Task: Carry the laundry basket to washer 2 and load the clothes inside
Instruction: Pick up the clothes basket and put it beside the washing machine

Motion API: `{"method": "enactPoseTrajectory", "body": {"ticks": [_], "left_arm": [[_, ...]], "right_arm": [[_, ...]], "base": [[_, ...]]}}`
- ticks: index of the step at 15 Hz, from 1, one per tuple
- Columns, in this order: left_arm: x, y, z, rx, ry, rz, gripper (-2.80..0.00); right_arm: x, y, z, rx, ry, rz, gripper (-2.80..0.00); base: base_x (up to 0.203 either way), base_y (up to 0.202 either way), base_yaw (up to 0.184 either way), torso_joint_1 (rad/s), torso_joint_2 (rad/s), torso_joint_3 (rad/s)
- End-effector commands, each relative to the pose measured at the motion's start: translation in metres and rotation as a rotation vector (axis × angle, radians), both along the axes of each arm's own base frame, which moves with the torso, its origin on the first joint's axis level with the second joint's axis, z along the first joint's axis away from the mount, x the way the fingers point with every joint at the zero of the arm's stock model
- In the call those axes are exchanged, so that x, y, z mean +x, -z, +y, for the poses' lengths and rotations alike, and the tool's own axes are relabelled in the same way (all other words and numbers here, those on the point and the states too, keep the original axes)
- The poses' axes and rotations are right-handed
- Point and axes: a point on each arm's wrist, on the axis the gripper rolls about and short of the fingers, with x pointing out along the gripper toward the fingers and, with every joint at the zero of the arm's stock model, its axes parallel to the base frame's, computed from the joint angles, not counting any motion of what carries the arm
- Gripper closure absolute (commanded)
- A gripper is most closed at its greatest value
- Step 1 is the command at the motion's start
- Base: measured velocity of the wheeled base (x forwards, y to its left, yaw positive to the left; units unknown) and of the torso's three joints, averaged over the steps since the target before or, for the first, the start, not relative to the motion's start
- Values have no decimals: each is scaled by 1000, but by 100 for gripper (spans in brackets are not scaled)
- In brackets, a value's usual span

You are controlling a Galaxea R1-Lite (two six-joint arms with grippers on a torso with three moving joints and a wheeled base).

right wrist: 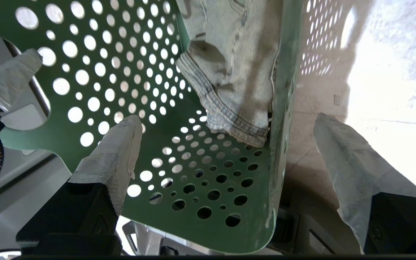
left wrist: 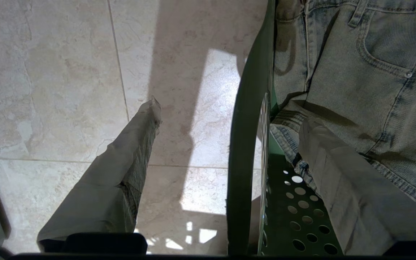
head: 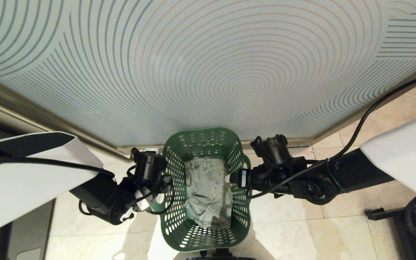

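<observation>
A pale panel of concentric rings (head: 208, 61) fills the far part of the head view, and below it on the tiled floor (head: 294, 224) stands the laundry basket (head: 193, 231), its long axis running straight away from the robot toward the panel. Inside lie the clothes (head: 208, 191) (pale denim, seams and a pocket showing), stretched lengthwise along the basket's floor. The left gripper (left wrist: 226, 133) and the right gripper (right wrist: 226, 133) each straddle one long side wall, fingers spread wide with one inside and one outside, gripping nothing.
</observation>
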Motion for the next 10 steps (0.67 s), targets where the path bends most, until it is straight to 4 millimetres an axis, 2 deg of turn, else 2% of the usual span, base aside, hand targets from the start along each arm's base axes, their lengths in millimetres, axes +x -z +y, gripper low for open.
{"method": "enactPoseTrajectory", "body": {"ticks": [1,10], "left_arm": [[1,0,0,-1,-3,-5,-280],[0,5,-1,15,5,7,-280]], "right_arm": [[0,-3,-1,7,5,-7,-280],[9,-6,-2,52,21,-78,-280]], "base": [[0,0,0,0,0,0],[0,0,0,0,0,0]]}}
